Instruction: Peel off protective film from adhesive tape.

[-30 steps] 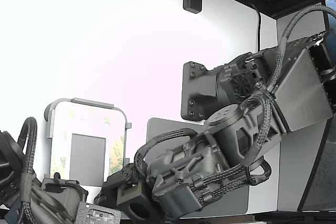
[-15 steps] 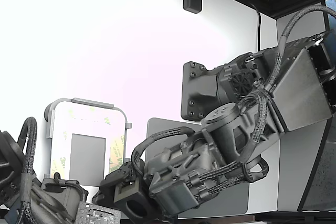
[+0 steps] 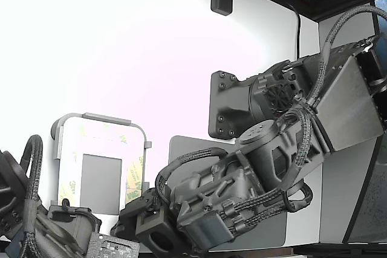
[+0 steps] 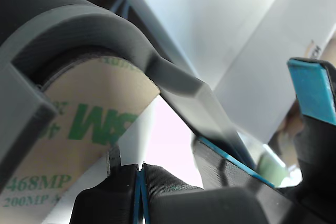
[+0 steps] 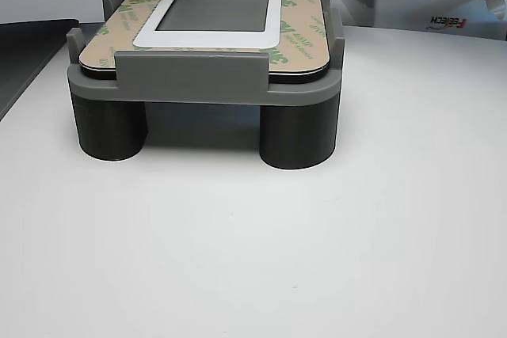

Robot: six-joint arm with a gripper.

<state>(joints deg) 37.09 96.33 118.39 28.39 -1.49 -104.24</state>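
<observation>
The protective film (image 4: 79,145), pale yellow-green with green 3M print, lies flat on the corner of the panel inside the grey plastic frame (image 4: 110,30). The adhesive tape is hidden under it. My gripper (image 4: 140,174) is shut, its black fingers (image 4: 173,198) pressed together with a thin blue line between them. Their tips sit right at the film's edge; no film shows between them. In the exterior view my gripper (image 3: 138,205) is at the panel's lower right corner, by a film strip (image 3: 134,176). The other view shows the film (image 5: 305,33) bordering the white panel (image 5: 210,37).
A second arm (image 3: 36,222) crowds the exterior view's lower left. A large grey mat (image 3: 181,146) lies under my arm. A blue-padded black finger (image 4: 312,90) stands apart from mine; I cannot tell whose it is. A white box (image 5: 428,1) sits behind the frame.
Half a second ago my arm had dipped slightly toward the exterior view's lower left; now it is back about where it was a second ago. The film lies unchanged.
</observation>
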